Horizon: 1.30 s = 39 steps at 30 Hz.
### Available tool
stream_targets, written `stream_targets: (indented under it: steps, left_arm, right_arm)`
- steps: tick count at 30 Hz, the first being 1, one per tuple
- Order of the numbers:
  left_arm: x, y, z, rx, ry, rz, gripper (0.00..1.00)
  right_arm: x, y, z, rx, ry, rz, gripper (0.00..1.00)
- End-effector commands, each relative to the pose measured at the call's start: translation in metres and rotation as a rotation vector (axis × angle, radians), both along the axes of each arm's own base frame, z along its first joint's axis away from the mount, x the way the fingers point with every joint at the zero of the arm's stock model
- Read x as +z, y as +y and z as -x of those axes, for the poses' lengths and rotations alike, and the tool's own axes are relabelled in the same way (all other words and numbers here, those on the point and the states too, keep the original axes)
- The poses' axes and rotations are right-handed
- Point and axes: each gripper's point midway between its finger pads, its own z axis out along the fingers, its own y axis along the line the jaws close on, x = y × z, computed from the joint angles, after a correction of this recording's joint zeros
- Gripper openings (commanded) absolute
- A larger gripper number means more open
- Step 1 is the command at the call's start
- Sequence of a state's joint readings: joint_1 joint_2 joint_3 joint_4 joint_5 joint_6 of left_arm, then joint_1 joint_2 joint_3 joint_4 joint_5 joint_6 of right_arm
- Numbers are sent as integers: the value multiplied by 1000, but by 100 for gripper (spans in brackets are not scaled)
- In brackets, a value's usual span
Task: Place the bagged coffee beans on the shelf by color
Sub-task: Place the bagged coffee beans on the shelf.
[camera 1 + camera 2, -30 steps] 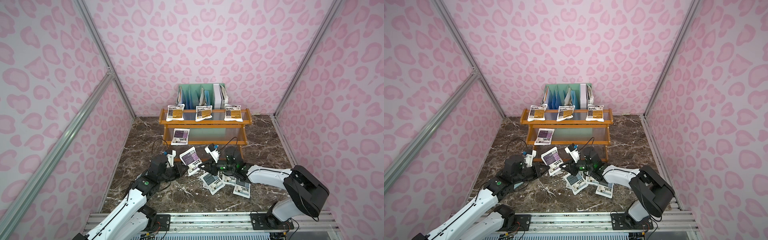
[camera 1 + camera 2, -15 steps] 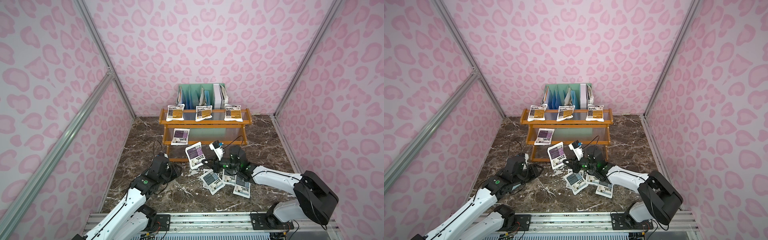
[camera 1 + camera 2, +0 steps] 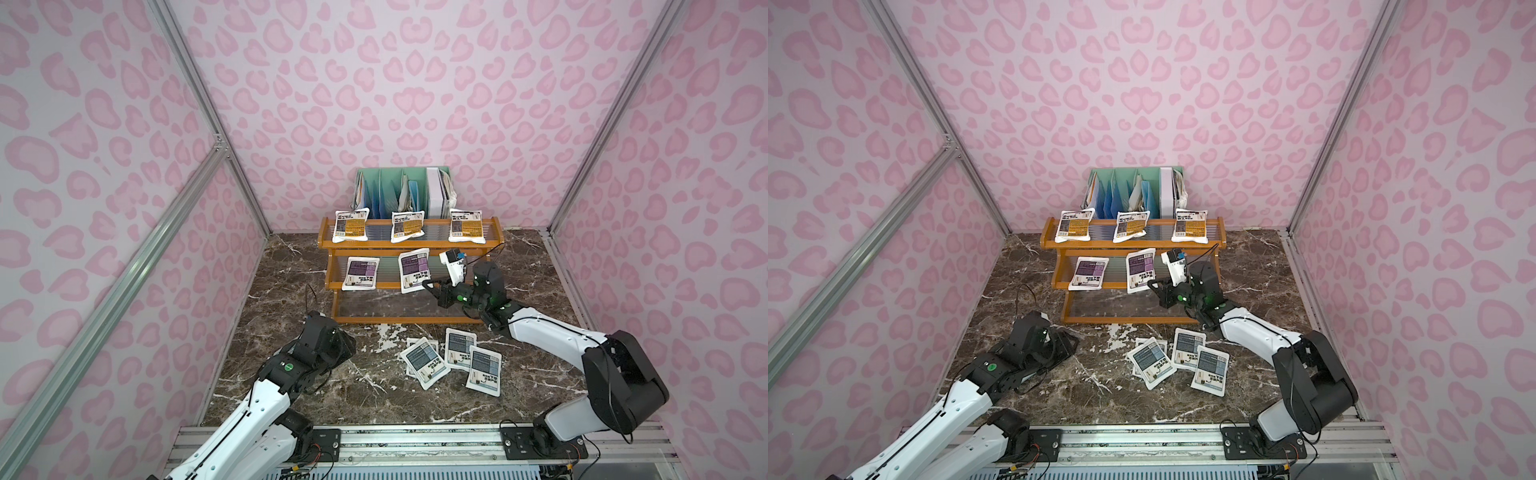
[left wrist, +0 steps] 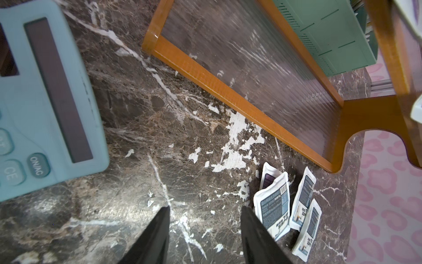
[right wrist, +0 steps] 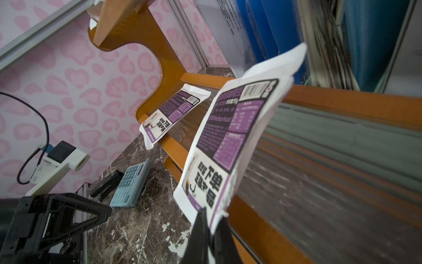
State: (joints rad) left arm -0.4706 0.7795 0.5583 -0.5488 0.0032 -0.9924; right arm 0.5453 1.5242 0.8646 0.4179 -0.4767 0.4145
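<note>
While the right arm (image 3: pixel 540 336) reached toward the shelf (image 3: pixel 374 246) in a top view, the right jaws were pressed together on the lower corner of a purple pouch (image 3: pixel 414 270). They held it upright at the middle tier, just beside a second purple pouch (image 3: pixel 360 273) lying at that tier's left end. Whether the held pouch touched the tier could not be told. Three orange pouches (image 3: pixel 351 225) (image 3: pixel 407 226) (image 3: pixel 465 226) sat in a row on the top tier, with a mint-green file organizer (image 3: pixel 399 195) behind them. Three grey-blue pouches (image 3: pixel 424 361) (image 3: pixel 459 348) (image 3: pixel 484 370) lay overlapping on the table (image 3: pixel 291 291) in front of the shelf. The left arm (image 3: pixel 266 399) hung low over the table near the shelf's left front corner.

In the left wrist view, the left jaws were spread with only bare marble between them. A light-blue calculator (image 4: pixel 45 102) lay near them. Beyond the jaws lay the grey-blue pouches, and a third purple pouch (image 4: pixel 267 179) was tucked partly under one of them, near the bottom tier's front rail.

In the right wrist view, the right jaws pinched the bottom edge of the held pouch. It rose in front of the middle tier's front rail, its label facing the camera. The second purple pouch lay flat farther along that tier, overhanging the front rail.
</note>
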Motion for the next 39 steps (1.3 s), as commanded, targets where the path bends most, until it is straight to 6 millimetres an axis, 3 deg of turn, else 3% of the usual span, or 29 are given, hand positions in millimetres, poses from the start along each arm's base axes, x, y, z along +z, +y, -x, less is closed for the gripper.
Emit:
stream_targets:
  steps: [1, 5, 9, 12, 15, 25, 32, 39]
  left_arm:
    - [-3, 3, 2, -2, 18, -20, 53]
    - [-5, 2, 3, -7, 25, -25, 54]
    - [-6, 2, 3, -15, 26, -26, 55]
    - [-7, 1, 3, -27, 31, -34, 56]
    - [-10, -1, 3, -37, 45, -39, 56]
    - [-20, -11, -1, -95, 79, -44, 57]
    - [-41, -41, -7, -178, 145, 24, 55]
    - [-59, -87, -8, -349, 220, 49, 52]
  right_arm:
    - [10, 4, -9, 4, -22, -28, 0]
    - [5, 6, -15, -18, 5, -46, 1]
    - [-2, 3, -17, -57, 30, -42, 34]
    - [-9, -4, -14, -105, 37, -3, 47]
    - [-21, -9, -4, -133, 45, 66, 53]
    - [-52, -49, 55, -241, 56, 255, 56]
    - [-85, -26, 117, -42, 104, 290, 56]
    - [-134, -30, 142, -33, 187, 393, 55]
